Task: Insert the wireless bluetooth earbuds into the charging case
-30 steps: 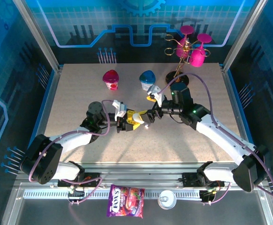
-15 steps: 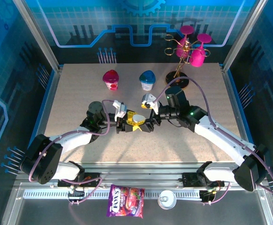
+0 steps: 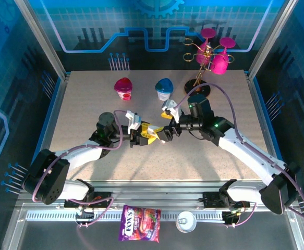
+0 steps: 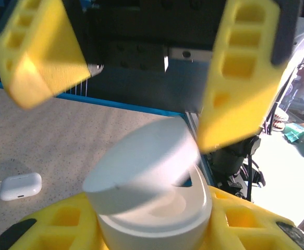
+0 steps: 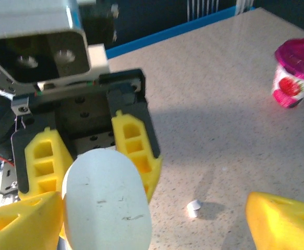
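My left gripper (image 3: 145, 134) is shut on the white charging case (image 4: 157, 200), whose lid is tilted partly open above the base. In the left wrist view its yellow fingers (image 4: 245, 229) clamp the base from both sides. My right gripper (image 3: 165, 132) faces it at close range, open, its yellow fingers (image 4: 240, 78) straddling the lid. In the right wrist view the case lid (image 5: 107, 200) lies beside my right gripper's (image 5: 152, 221) left finger. One tiny white earbud (image 5: 194, 208) lies on the table between the right fingers.
A second small white case (image 4: 20, 186) lies on the table. A pink cup (image 3: 123, 87) and a blue cup (image 3: 164, 88) stand behind the grippers. A gold stand with pink glasses (image 3: 209, 54) is at the back right. A candy bag (image 3: 140, 229) lies on the front rail.
My right gripper has moved left to the case held by the left gripper, then eased back slightly, and its jaws have narrowed a little. The left arm has stayed still.
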Controlling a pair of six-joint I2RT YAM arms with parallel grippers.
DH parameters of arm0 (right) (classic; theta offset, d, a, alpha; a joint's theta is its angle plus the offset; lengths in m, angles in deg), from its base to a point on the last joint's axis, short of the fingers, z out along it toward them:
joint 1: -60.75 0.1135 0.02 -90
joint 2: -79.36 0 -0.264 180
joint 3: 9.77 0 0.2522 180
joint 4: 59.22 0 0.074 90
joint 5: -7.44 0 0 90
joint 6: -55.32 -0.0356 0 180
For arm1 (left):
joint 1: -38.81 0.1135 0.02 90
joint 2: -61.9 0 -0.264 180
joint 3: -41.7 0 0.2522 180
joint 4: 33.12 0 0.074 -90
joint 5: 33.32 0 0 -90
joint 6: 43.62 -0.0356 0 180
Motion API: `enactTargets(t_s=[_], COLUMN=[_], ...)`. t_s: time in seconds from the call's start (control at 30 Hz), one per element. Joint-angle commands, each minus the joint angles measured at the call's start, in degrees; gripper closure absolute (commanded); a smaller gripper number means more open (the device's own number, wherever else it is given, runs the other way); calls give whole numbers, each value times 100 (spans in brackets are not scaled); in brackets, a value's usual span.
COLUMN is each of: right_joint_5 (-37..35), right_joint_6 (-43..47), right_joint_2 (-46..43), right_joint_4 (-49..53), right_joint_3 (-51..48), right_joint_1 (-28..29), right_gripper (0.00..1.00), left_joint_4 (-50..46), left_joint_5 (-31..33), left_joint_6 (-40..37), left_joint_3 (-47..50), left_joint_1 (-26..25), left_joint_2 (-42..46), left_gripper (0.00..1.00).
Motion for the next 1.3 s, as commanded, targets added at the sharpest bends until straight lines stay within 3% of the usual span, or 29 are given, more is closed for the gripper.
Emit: enactTargets(t_s=[0.0,0.47,1.03,1.27], right_joint_5=[-173,418,392,178], right_joint_6=[-76,438,804,831], right_joint_2=[-80,-62,-14,-90], right_joint_4=[-174,224,553,611], right_joint_3=[-42,33,193,191], right_joint_1=[-172,-121,58,137], right_gripper=[15,41,90,95], left_joint_4=[168,445,621,659], left_joint_5=[-398,-482,-522,-491], left_joint_6=[-63,226,404,398], left_joint_3=[-134,-261,-292,-292], left_joint_1=[-35,-42,-40,-43], left_joint_2=[75,-127,-259,-308], left_gripper=[68,68,68,67])
